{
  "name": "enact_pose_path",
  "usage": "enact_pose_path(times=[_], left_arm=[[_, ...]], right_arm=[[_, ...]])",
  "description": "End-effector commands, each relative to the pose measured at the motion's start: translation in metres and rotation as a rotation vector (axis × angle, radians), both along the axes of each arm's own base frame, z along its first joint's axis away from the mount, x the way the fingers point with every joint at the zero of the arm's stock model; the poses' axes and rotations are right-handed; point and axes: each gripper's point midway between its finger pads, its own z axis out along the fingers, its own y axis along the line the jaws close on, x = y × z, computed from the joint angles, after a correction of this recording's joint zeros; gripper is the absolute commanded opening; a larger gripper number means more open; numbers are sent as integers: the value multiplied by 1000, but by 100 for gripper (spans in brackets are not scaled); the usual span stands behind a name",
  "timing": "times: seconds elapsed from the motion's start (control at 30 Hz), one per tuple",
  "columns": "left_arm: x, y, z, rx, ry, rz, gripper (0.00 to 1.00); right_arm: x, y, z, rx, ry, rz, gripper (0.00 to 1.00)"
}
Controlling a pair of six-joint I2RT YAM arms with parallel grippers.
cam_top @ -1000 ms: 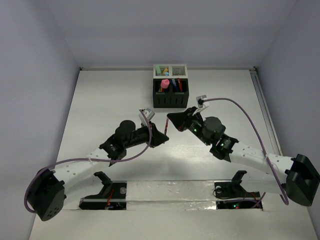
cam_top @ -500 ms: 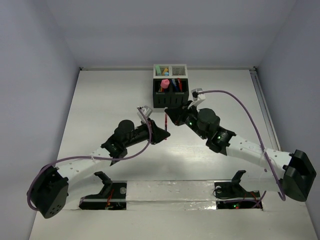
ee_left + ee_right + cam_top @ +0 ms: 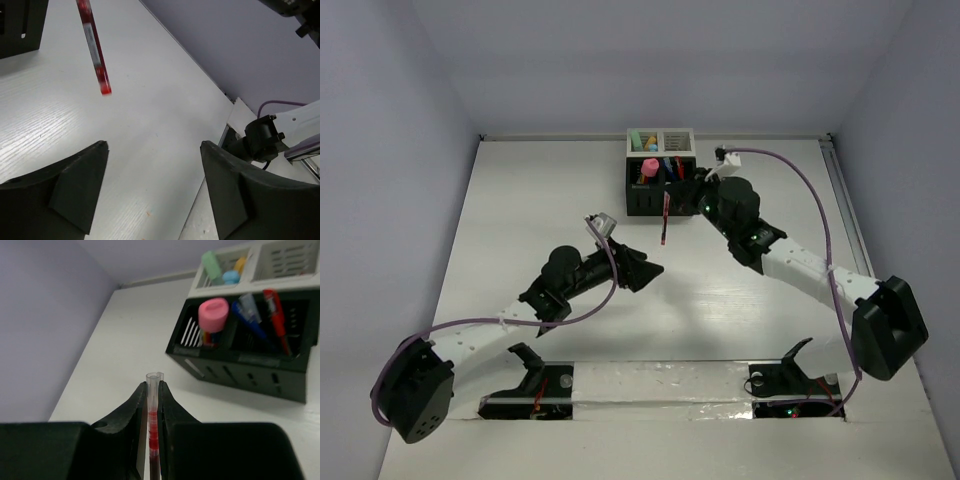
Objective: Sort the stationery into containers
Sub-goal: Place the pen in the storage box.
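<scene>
A thin red pen [image 3: 153, 437] with a clear end stands upright between the fingers of my right gripper [image 3: 154, 386], which is shut on it. From above, the red pen [image 3: 663, 226] hangs just in front of the black container [image 3: 650, 206], held at its top by the right gripper [image 3: 674, 194]. Joined behind the black box is the white container [image 3: 678, 133]. My left gripper [image 3: 648, 268] is open and empty, high over the table in front of the pen. In the left wrist view the pen [image 3: 94, 47] hangs well beyond the left gripper [image 3: 154, 146].
The black box [image 3: 240, 362] holds a pink marker [image 3: 213, 313], a blue pen [image 3: 250, 320] and another red pen [image 3: 275, 315]. The white box [image 3: 280, 267] holds green, light blue and orange markers [image 3: 225, 267]. A black mount [image 3: 260, 140] sits at the table's near edge.
The left gripper opened, let go of the red pen and drew back. The right gripper, shut on the pen, carried it up towards the black box.
</scene>
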Motion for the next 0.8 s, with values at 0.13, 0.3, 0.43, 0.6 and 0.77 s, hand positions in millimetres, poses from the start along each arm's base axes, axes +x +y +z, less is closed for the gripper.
enact_pose_path(times=[0.13, 0.3, 0.43, 0.6, 0.77], left_arm=[[10, 16, 24, -6, -130, 98, 94], [16, 24, 19, 13, -151, 153, 98], [25, 33, 11, 42, -155, 219, 99], [27, 42, 10, 46, -171, 261, 99], [29, 48, 13, 40, -181, 297, 99]], right_arm=[[77, -48, 78, -17, -267, -213, 0], [131, -64, 85, -131, -343, -328, 0], [162, -73, 80, -213, -375, -389, 0], [189, -73, 77, -300, -412, -422, 0], [200, -66, 63, -325, -437, -403, 0]])
